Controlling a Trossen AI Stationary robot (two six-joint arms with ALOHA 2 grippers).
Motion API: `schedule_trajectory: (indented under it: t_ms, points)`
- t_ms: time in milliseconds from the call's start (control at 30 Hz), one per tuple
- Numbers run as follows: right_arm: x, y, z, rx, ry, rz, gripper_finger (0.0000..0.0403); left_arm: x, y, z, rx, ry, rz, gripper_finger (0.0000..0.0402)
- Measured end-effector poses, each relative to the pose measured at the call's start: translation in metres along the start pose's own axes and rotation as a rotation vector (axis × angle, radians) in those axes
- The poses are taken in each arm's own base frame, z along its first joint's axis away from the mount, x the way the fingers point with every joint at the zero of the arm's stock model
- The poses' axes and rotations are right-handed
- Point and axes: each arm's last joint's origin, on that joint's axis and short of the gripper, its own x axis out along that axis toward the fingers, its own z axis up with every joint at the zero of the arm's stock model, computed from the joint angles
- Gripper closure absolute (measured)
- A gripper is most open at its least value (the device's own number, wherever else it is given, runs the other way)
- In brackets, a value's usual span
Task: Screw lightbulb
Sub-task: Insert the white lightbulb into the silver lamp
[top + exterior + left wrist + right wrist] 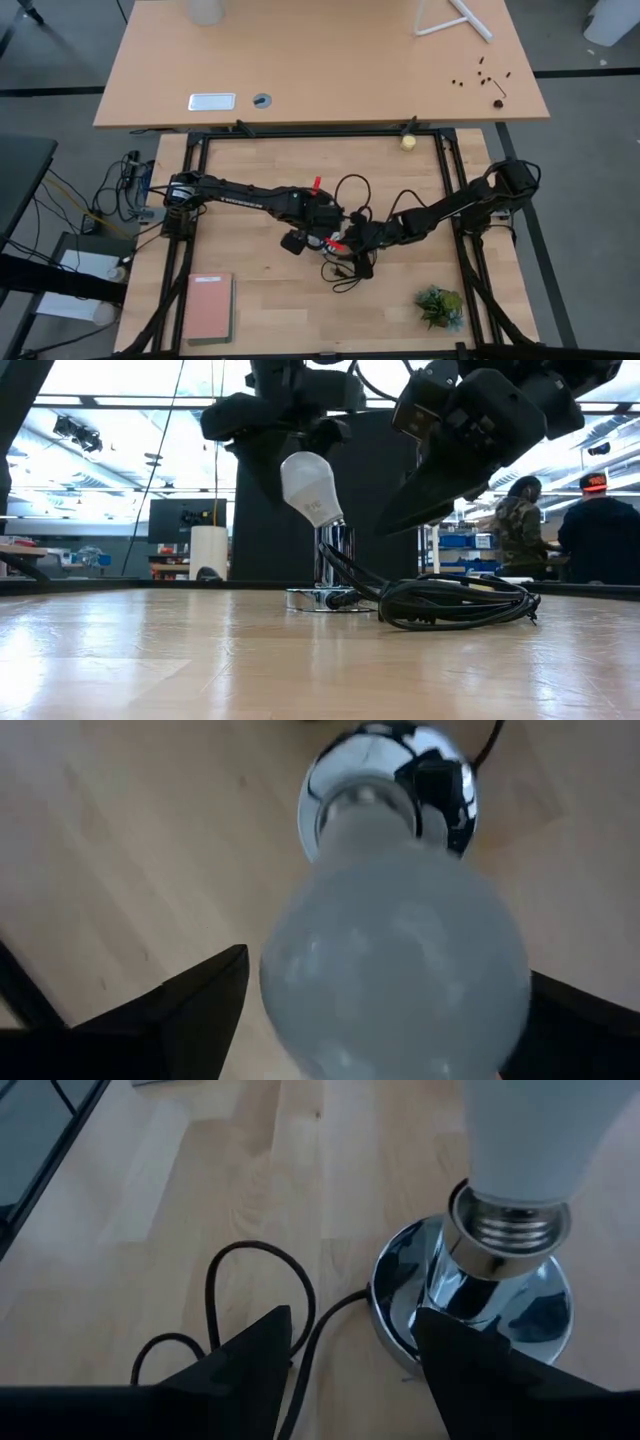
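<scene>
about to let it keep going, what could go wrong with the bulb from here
The lightbulb hangs tilted in the left gripper, its threads just at the socket; it may cross-thread or jam. The right gripper sits by the socket's base without gripping it, so the socket could spin or tip. The cord coils close by and may snag.

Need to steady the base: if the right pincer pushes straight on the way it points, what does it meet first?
Most likely the chrome socket base, just under the lightbulb. The black cord lies beside that line; depth is unclear.
</scene>
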Motion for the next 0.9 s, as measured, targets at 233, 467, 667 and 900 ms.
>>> schedule_trajectory:
  t_ms: [233,467,667,900]
  points:
    - [-0.009,-0.001,0.004,0.0,-0.001,-0.027,0.018,-0.006,0.0,-0.004,-0.07,0.017,0.0,0.0044]
    - [-0.011,-0.001,0.004,0.0,0.002,-0.034,0.018,-0.022,0.003,-0.01,-0.115,-0.004,0.055,0.0044]
    - [-0.011,-0.001,0.003,0.0,0.01,-0.037,0.018,-0.039,0.004,-0.015,-0.175,-0.053,0.077,0.0044]
    - [-0.011,-0.001,0.003,0.008,0.012,-0.037,0.018,-0.037,-0.003,-0.021,-0.183,0.004,0.065,0.0044]
